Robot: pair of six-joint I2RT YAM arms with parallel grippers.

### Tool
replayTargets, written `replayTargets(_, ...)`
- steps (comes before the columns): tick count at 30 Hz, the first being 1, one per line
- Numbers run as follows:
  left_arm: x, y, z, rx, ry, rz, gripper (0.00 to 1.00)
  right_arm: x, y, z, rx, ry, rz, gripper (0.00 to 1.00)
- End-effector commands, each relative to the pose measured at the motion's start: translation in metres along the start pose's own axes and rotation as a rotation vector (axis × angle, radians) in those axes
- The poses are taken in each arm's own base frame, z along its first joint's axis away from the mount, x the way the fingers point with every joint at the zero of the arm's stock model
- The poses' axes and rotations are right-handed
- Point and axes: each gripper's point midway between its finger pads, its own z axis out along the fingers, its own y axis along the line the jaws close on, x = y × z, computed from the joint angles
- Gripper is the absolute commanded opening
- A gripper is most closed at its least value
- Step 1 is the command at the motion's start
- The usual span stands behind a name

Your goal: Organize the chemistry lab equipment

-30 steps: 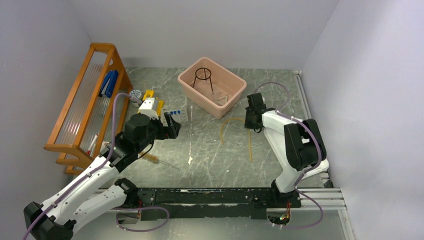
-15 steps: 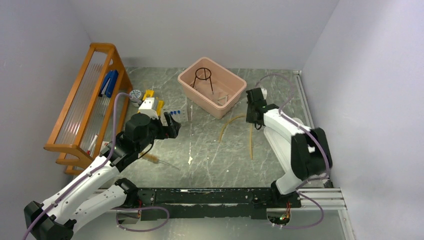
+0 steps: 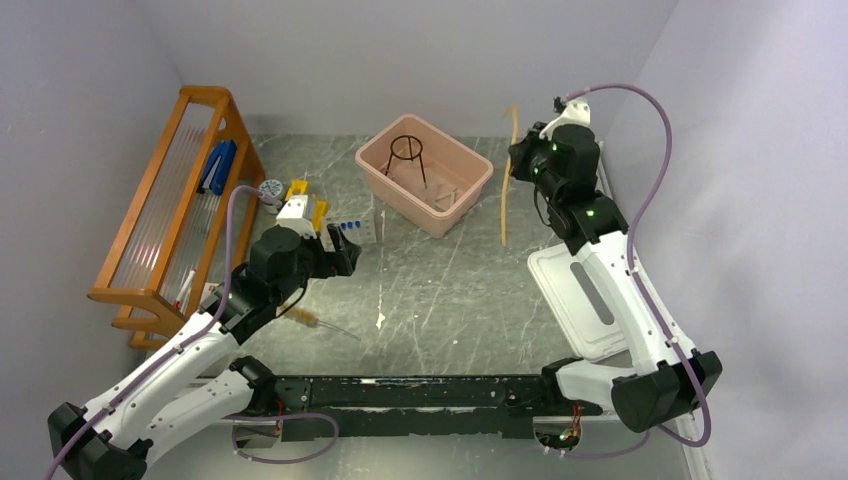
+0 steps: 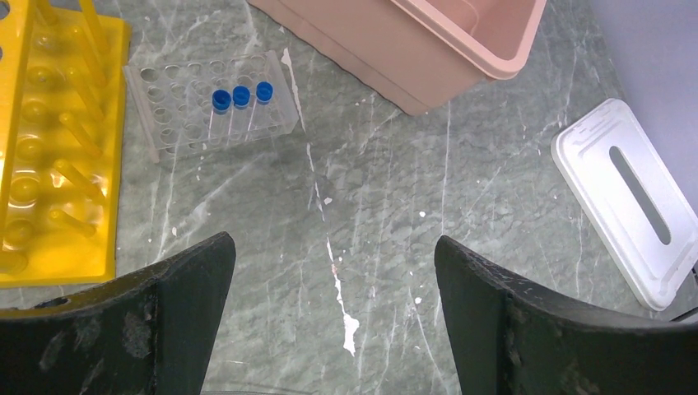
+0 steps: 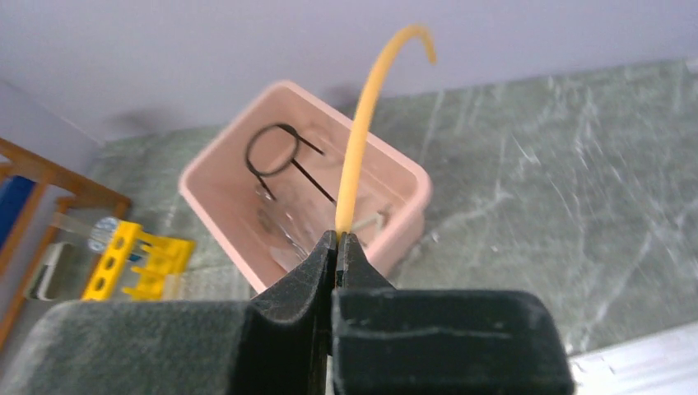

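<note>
The job looks partly done. The pink tub (image 3: 467,200) at the back of the table already holds the black wire tripod (image 3: 405,150) and some pale pieces too small to name. The wooden rack (image 3: 125,297) along the left wall holds a blue item. The white lid (image 3: 558,285) lies flat on the right, apart from the tub, so closing up is probably a later step.

The yellow tube rack (image 3: 297,190) lies on the table by the wooden rack. Just beside it is a clear holder with three blue-capped tubes (image 4: 239,97) standing in it. The wire brush (image 3: 315,320) lies loose near the left arm, so I judge several items are left to sort.

The tan rubber tubing (image 3: 506,190) is the piece in hand. It is lifted beside the tub's right corner, one end curling up above the right gripper (image 5: 336,239) and the rest hanging down toward the table. I cannot tell if the low end touches. That gripper's jaws are pinched tight on the tubing, with no gap showing.

The left gripper (image 4: 332,247) hovers over bare table in front of the tubes, jaws spread wide, holding and touching nothing
</note>
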Motion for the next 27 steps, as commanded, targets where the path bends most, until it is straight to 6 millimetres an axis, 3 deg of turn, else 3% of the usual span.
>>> replayTargets(1,-0.001,0.006,-0.001,-0.025,-0.008,0.009,0.94,-0.029,0.034,0.001,-0.141,-0.043,0.021,0.00)
replayTargets(6,-0.001,0.012,-0.003,-0.056,-0.015,0.009,0.95,-0.041,0.067,0.008,-0.283,-0.039,0.089,0.00)
replayTargets(11,-0.003,0.012,-0.005,-0.054,-0.020,0.008,0.95,-0.029,0.081,0.024,-0.325,0.025,0.174,0.00)
replayTargets(19,-0.002,0.012,-0.004,-0.057,-0.020,0.007,0.95,0.006,0.085,0.056,-0.346,0.121,0.175,0.00)
replayTargets(27,-0.001,0.013,-0.003,-0.059,-0.014,0.009,0.95,0.035,0.079,0.109,-0.272,0.181,0.206,0.00)
